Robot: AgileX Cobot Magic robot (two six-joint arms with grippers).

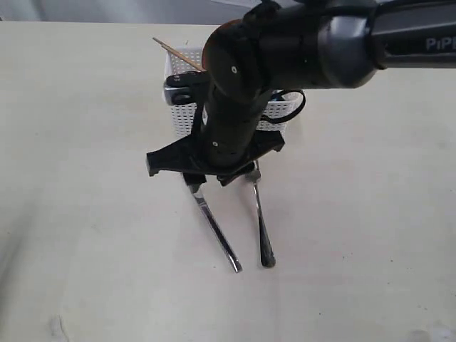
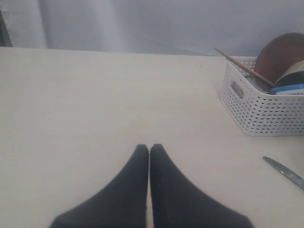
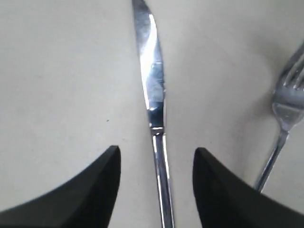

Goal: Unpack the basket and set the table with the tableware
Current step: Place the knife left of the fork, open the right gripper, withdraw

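Now your open right end effector [image 3: 156, 152] straddles the knife [image 3: 152, 85], laid beside the fork [image 3: 287, 104] seemingly as a setting; your left end effector [image 2: 149, 148] sits closed.

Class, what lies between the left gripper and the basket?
Only bare table separates the left gripper from the basket; the left wrist view shows it.

One basket [image 1: 182, 117], one knife [image 1: 216, 231], one fork [image 1: 261, 217] — one chopstick [image 1: 178, 54].

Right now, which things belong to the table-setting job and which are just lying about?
Job: knife, fork, both on the table; basket holding chopstick and wooden plate.
Also part of the job: blue packet in the basket.
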